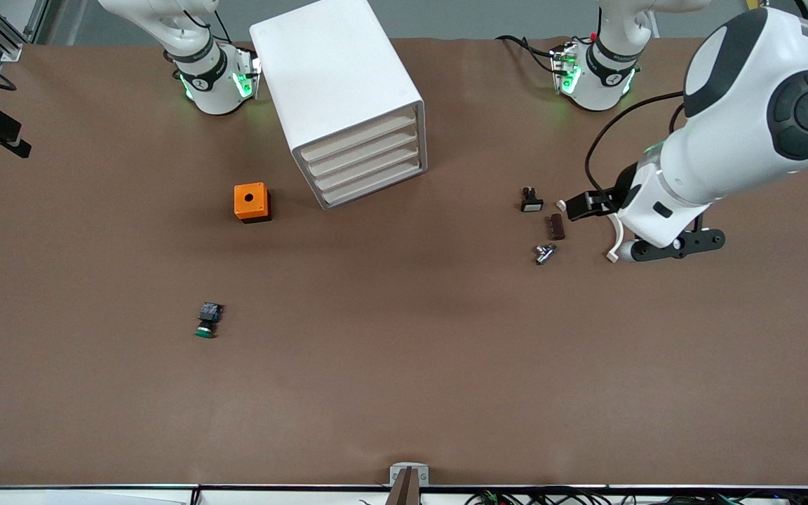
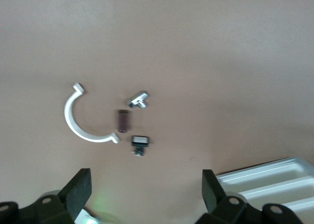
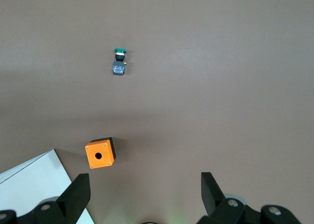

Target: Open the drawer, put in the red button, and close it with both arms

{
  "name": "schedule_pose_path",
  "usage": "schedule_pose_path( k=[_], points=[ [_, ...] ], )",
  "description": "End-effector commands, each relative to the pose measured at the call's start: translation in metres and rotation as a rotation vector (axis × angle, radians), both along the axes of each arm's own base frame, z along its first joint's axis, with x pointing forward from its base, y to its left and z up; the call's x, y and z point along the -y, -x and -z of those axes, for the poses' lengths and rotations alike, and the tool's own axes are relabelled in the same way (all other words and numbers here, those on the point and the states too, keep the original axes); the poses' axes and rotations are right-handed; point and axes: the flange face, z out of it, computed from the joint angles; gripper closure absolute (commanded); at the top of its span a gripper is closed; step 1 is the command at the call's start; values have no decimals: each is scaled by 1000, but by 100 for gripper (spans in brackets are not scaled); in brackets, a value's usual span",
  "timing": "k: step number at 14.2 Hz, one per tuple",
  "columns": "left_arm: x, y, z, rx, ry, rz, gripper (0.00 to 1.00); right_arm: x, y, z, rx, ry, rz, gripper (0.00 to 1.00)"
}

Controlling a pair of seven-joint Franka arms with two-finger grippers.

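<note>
Between the two arm bases, drawer unit (image 1: 337, 91): one white cabinet, set at an angle, front turned toward the front camera.
Drawers (image 1: 365, 165): four, stacked, all pushed in.
Red button: cannot tell where it is from these views. The only round-capped button showing is green.
Green button (image 1: 207, 320): one, lying on its side, green cap on a black-and-blue blocky body. It sits toward the right arm's end, nearer the front camera than the orange box.
Orange box (image 1: 252, 202): one, orange top with a round hole, dark base. It stands just beside the drawer unit, toward the right arm's end.
Small parts, left arm's end: four, close together but apart.
- black part (image 1: 532, 200): one, pale cap, possibly a switch, too small to be sure.
- brown piece (image 1: 555, 226): one, short and dark.
- metal fitting (image 1: 545, 253): one, silver, T-shaped.
- white clip (image 2: 83, 121): one, half-ring with hooked ends.
Arms: two, white with black joints.
Left arm (image 1: 726, 140): reaches over the left arm's end of the table.
Left gripper (image 2: 144, 185): over the table by the small parts, jaws spread wide, nothing between them.
Right arm (image 1: 186, 28): only the base part and the gripper show in the front view.
Right gripper (image 3: 144, 185): over the table by the orange box and a corner of the drawer unit, jaws spread wide, holding nothing.
</note>
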Motion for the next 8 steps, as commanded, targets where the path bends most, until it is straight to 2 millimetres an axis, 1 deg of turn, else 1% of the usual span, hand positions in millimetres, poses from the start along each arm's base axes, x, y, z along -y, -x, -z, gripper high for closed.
schedule_pose_path(
  k=[1,2,4,5,6,8],
  points=[
    [-44,13,-8,9,-33,55,1,2,12,-1,6,1,-4,0],
    [-56,14,-7,8,-33,72,1,1,12,0,2,-6,7,0],
    [-71,19,-4,4,-37,77,1,1,13,3,-1,-10,9,0],
    [-79,22,-5,17,-35,77,1,2,13,4,-4,-10,12,0],
    [-93,25,-6,29,-33,75,1,3,13,3,-2,-12,13,0],
    [-113,35,-4,94,-25,75,1,4,14,3,-3,-24,26,0]
  ],
)
